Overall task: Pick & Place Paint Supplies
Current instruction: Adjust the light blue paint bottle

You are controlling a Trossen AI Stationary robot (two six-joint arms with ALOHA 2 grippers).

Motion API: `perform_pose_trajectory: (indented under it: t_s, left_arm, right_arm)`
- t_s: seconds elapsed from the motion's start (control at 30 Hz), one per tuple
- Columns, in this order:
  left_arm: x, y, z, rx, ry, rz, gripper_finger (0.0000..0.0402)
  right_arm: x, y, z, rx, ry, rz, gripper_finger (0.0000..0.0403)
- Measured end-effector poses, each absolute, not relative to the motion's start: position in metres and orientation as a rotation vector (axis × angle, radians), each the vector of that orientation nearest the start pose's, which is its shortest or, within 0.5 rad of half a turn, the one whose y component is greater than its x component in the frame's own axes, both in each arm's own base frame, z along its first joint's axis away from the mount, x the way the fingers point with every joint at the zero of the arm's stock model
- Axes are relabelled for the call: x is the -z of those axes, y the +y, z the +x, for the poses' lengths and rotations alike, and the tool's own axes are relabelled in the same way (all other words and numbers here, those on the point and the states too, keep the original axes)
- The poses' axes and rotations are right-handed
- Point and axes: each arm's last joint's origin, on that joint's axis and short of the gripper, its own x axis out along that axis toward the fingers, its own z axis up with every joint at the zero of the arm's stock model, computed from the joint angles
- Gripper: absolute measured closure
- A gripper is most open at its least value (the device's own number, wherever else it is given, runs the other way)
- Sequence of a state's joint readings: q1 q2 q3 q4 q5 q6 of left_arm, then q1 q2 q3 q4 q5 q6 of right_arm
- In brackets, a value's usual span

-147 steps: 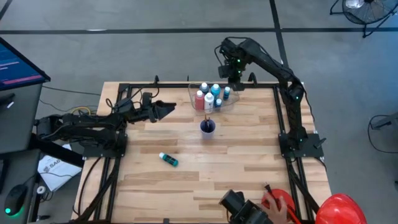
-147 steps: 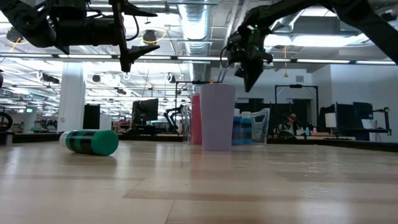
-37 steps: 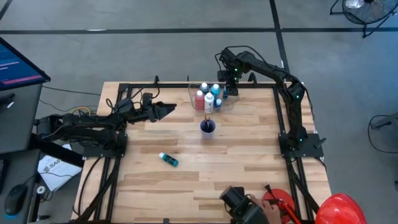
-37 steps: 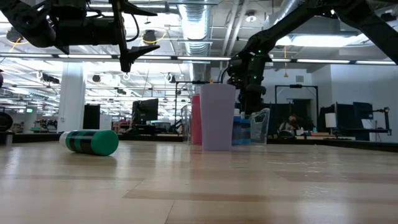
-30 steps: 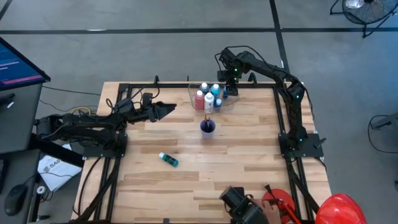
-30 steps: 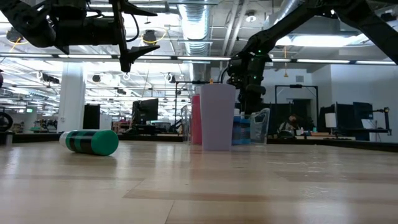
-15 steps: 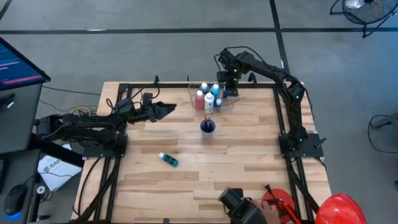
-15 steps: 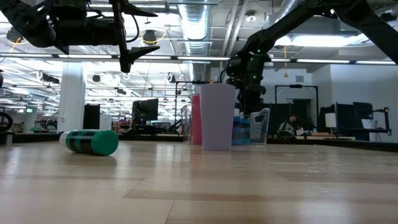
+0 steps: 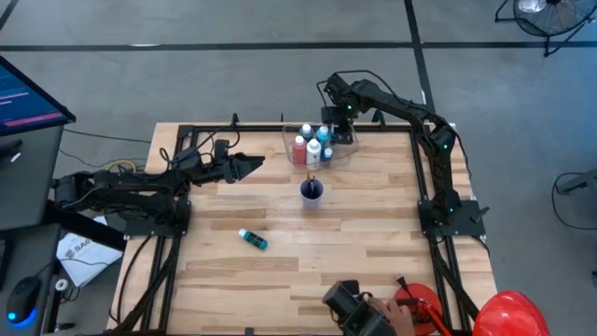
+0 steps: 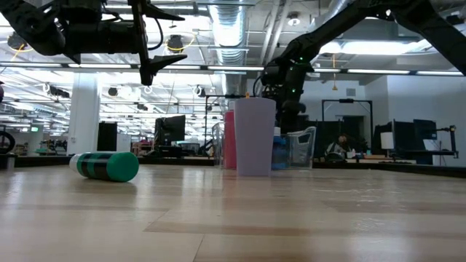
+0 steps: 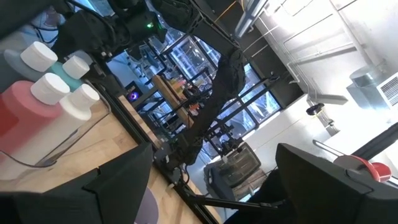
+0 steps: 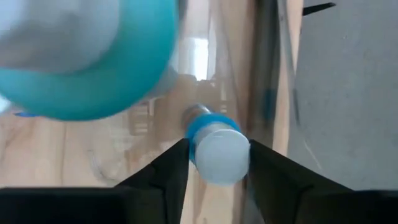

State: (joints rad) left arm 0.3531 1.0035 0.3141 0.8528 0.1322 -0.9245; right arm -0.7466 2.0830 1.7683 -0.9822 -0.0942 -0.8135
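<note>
Wood table (image 9: 373, 243), going left to right: left gripper (image 9: 250, 164) parked over the left side, jaws wide, empty. Teal tube (image 9: 253, 240) lies loose on the near boards, well apart from both arms. Cup (image 9: 312, 190) sits mid-table, tub (image 9: 289, 138) behind it with the bottles. Right gripper (image 9: 338, 133) is down in the tub's right end, fingers (image 12: 163, 177) pinched on a blue bottle (image 12: 216, 149), cap between the tips, big light blue bottle (image 12: 87, 56) just beside. Best move, I'd say: confirm a square grip under the cap, then lift straight up to clear the wall and neighbours.
</note>
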Motion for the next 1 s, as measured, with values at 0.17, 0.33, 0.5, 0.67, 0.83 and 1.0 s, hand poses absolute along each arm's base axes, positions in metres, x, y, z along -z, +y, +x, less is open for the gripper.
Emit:
perform_pose_trajectory:
  t_s: [0.17,0.33,0.5,0.67,0.83,1.0]
  left_arm:
    - [-0.232,0.066,0.189,-0.131,-0.248,-0.880,0.0066]
    - [-0.232,0.066,0.189,-0.131,-0.247,-0.880,0.0066]
    - [-0.232,0.066,0.190,-0.133,-0.244,-0.881,0.0066]
    - [-0.232,0.066,0.190,-0.132,-0.245,-0.880,0.0066]
    - [-0.232,0.066,0.190,-0.132,-0.245,-0.880,0.0066]
    - [-0.232,0.066,0.190,-0.132,-0.245,-0.880,0.0066]
  right_arm:
    - [-0.222,-0.290,0.317,0.058,1.302,-0.173,0.0251]
    - [-0.222,-0.288,0.319,0.055,1.301,-0.178,0.0272]
    - [-0.223,-0.286,0.320,0.050,1.298,-0.183,0.0280]
    - [-0.223,-0.284,0.323,0.048,1.291,-0.194,0.0268]
    - [-0.223,-0.283,0.326,0.050,1.281,-0.204,0.0267]
    - [-0.223,-0.283,0.326,0.050,1.280,-0.204,0.0280]
